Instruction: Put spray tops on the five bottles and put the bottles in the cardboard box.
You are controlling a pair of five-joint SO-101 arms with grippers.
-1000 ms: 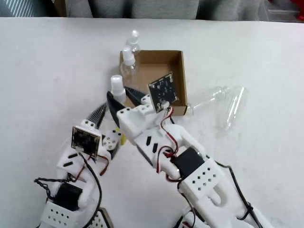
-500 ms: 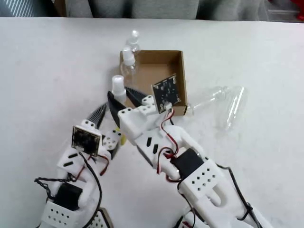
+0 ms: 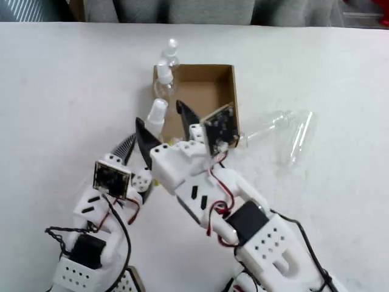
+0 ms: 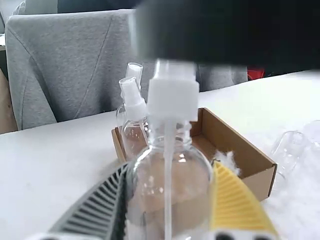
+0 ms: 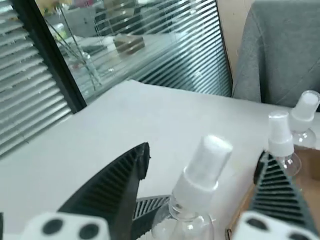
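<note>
My left gripper (image 4: 170, 172) is shut on a clear bottle (image 4: 167, 192) standing upright on the table, its grey and yellow fingers (image 4: 235, 205) pressed to the glass. A white spray top (image 4: 172, 95) sits on the bottle's neck, leaning slightly (image 3: 156, 114). My right gripper (image 3: 163, 121) hangs open over it, one black finger (image 5: 117, 182) on either side of the spray top (image 5: 202, 167) without touching it. Just behind is the cardboard box (image 3: 226, 79). Two bottles with spray tops (image 3: 164, 79) stand at the box's far left corner.
Two clear bottles without tops (image 3: 289, 131) lie on their sides right of the box. A grey chair back (image 4: 65, 65) stands beyond the table's far edge. White tabletop (image 3: 67, 91) lies open to the left.
My right gripper has spread its fingers wider and swung toward the box. The spray top now leans a little toward the box. The left arm has kept still.
</note>
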